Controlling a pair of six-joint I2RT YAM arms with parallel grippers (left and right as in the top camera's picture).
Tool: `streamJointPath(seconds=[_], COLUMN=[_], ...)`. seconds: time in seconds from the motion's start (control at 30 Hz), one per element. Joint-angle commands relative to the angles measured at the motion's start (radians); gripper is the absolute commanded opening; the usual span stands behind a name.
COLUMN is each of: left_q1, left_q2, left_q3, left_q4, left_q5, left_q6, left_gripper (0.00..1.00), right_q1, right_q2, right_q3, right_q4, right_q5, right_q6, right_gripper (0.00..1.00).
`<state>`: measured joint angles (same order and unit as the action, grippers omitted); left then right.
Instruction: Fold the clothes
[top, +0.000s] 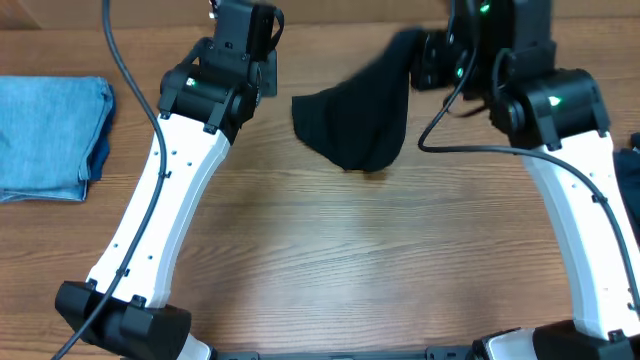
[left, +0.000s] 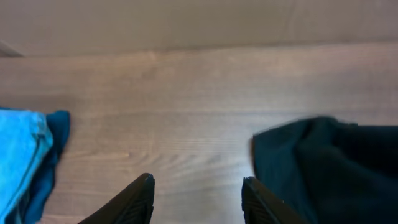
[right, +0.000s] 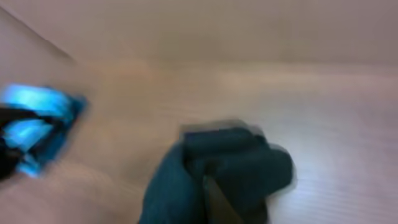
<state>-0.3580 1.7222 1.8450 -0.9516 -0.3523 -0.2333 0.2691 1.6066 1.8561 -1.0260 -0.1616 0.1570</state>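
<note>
Right of the folded blue denim (top: 50, 135), the black T-shirt (top: 355, 125) hung bunched and blurred over the bench (top: 350, 260), nearly burying my right fingers (right: 217, 202) clamped on it; my left fingers (left: 138, 198) stood apart, empty, beside it.

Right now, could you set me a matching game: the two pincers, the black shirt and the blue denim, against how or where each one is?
Things:
1. left pincer
2. right pincer
3. black shirt
4. blue denim

States:
A. folded flat, far left
B. open, nothing between its fingers
C. shut on dark cloth
D. bunched up near the middle

Pairs: 1-B, 2-C, 3-D, 4-A
</note>
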Motion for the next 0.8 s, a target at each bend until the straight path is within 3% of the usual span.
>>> streamJointPath(seconds=[0.0, 0.17, 0.33, 0.6, 0.7, 0.77], left_q1=[-0.009, -0.034, -0.070, -0.132, -0.146, -0.153], left_q2=[0.027, 0.030, 0.030, 0.030, 0.031, 0.037], left_q3=[0.006, -0.004, -0.004, -0.011, -0.032, -0.051], left_q4=[-0.035, -0.060, -0.113, -0.114, -0.085, -0.068], left_q5=[0.150, 0.165, 0.146, 0.126, 0.141, 0.165], left_q6=[0.001, 0.001, 0.001, 0.012, 0.014, 0.022], left_gripper=[0.49, 0.48, 0.48, 0.50, 0.52, 0.52], right_q1=[-0.002, -0.024, -0.126, -0.311, -0.341, -0.341], right_q2=[0.047, 0.092, 0.133, 0.145, 0.145, 0.145], right_q3=[0.011, 0.009, 0.009, 0.009, 0.009, 0.009], right_q4=[-0.115, -0.194, -0.229, -0.210, -0.206, -0.209], right_q5=[0.217, 0.386, 0.414, 0.430, 0.415, 0.376], right_q6=[0.000, 0.087, 0.180, 0.211, 0.189, 0.145], right_gripper=[0.09, 0.09, 0.08, 0.07, 0.13, 0.27])
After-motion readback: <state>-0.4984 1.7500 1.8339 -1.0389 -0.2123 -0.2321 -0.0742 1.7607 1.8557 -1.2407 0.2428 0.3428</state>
